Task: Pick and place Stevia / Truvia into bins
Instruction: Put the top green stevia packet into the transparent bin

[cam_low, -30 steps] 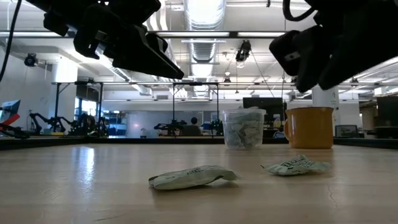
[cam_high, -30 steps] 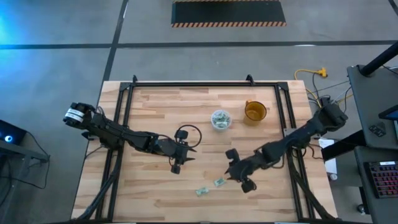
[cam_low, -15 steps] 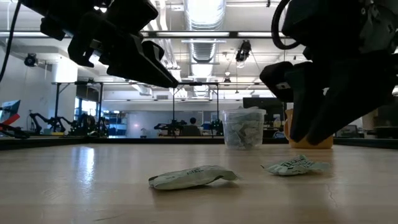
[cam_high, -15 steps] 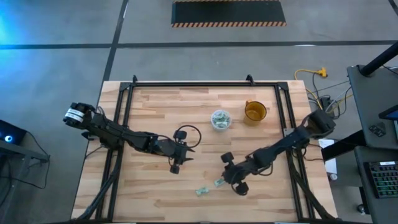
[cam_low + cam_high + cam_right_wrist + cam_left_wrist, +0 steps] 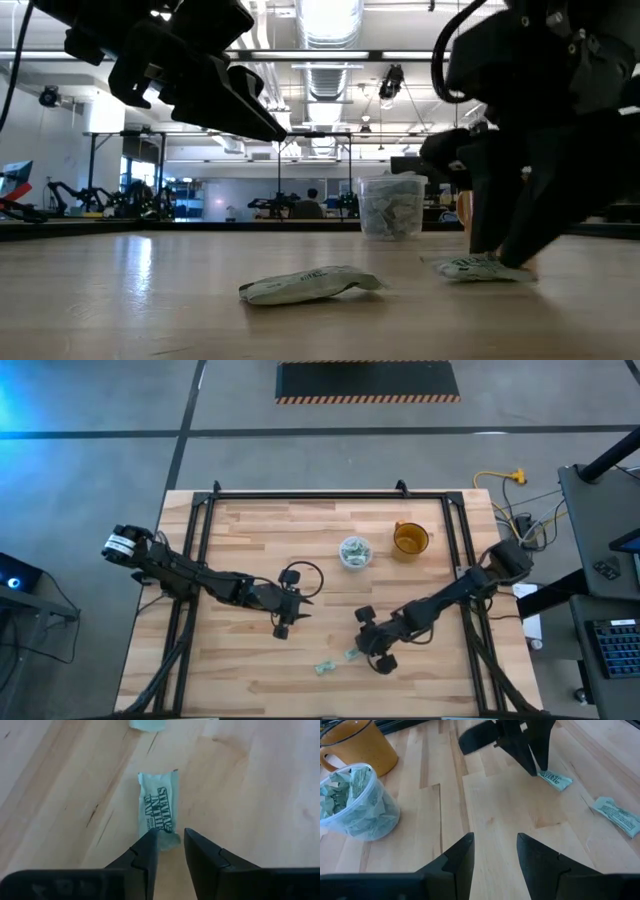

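Two pale green sachets lie flat on the wooden table near its near edge. My right gripper [image 5: 358,651] is open and points down over one sachet [image 5: 159,810], with its fingertips on either side of that sachet's end [image 5: 455,268]. The other sachet [image 5: 323,668] lies free a little to the left [image 5: 310,285]. The clear cup [image 5: 353,552], full of sachets, stands farther back [image 5: 355,802]. My left gripper [image 5: 283,625] is open and hovers above the table's middle [image 5: 495,845], holding nothing. My right gripper comes from above, slanting down, with its fingertips [image 5: 480,258] down at the table on either side of the sachet's end [image 5: 167,839]. The sachet lies flat on the wood. I cannot tell whether the fingers touch it.
An orange cup [image 5: 410,539] stands to the right of the clear cup, toward the far right. A black cable loop [image 5: 300,573] lies by the left gripper. A black frame [image 5: 300,495] borders the table's far edge and sides. Bare wood lies between the two grippers.
My right gripper has moved toward the table's left and come down onto the sachet near the near edge, so its fingertips now stand at the sachet's end. The sachets have stayed where they were.
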You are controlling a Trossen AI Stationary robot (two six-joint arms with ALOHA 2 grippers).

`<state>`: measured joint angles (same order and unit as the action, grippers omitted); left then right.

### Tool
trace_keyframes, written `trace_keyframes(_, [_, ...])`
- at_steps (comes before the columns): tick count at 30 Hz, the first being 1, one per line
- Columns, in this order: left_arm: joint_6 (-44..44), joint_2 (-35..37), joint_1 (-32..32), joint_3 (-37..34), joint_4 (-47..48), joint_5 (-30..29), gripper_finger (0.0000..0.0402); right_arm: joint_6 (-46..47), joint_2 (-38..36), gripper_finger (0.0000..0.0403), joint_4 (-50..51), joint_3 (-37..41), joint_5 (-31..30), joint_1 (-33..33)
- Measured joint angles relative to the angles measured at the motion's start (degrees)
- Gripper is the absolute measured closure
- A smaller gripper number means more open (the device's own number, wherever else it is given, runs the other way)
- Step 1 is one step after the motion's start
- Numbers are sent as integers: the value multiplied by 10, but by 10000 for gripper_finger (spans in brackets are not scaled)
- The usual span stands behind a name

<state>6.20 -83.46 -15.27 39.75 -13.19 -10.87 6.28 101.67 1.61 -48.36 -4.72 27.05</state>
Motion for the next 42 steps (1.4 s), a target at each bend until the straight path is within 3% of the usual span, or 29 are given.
trace_keyframes(10, [0, 0, 0, 0, 0, 0, 270, -2, 15, 298, -9, -1, 19, -17])
trace_keyframes(20, [-2, 0, 0, 0, 0, 0, 270, -30, 12, 382, 12, -2, 22, -16])
trace_keyframes(26, [-30, 0, 0, -10, 1, 2, 270, -35, -15, 394, 57, 1, 9, -16])
trace_keyframes(32, [-29, 0, 0, -20, 0, 2, 270, -24, -74, 394, 123, 0, -105, -14])
trace_keyframes(39, [-29, 0, 0, -21, -19, 2, 270, -33, -148, 394, 182, 1, -373, -28])
trace_keyframes(42, [-28, 0, 0, -21, -35, 2, 270, -53, -184, 394, 179, 1, -412, -58])
